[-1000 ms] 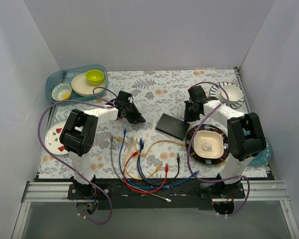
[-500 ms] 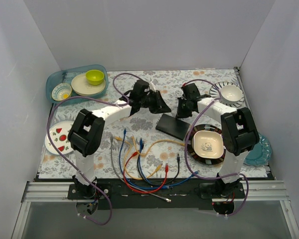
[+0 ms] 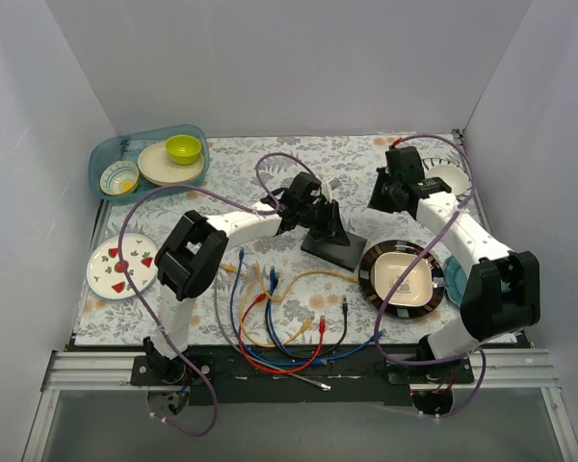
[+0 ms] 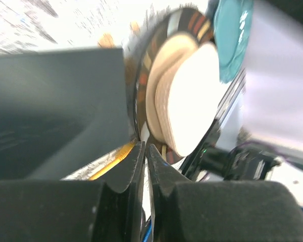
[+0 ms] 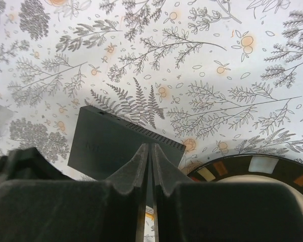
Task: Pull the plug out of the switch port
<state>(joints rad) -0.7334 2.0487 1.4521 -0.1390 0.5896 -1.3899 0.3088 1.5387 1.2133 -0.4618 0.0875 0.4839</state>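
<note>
Plainly, the left jaws are pressed shut on nothing, poised at the near edge of the switch (image 3: 333,246); whether they touch it I cannot tell. The right jaws, likewise closed and empty, hover over the counter (image 3: 299,178) beyond it. The switch lies flat beside the plate (image 3: 402,279). It looks light, rigid and apt to slide, so brace it and pinch the stiff plug body, hidden here, not the limp cable (image 4: 111,160).

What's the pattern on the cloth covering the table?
White cloth printed with grey ferns, leafy sprigs and small orange fruits; clearest in the right wrist view.
</note>
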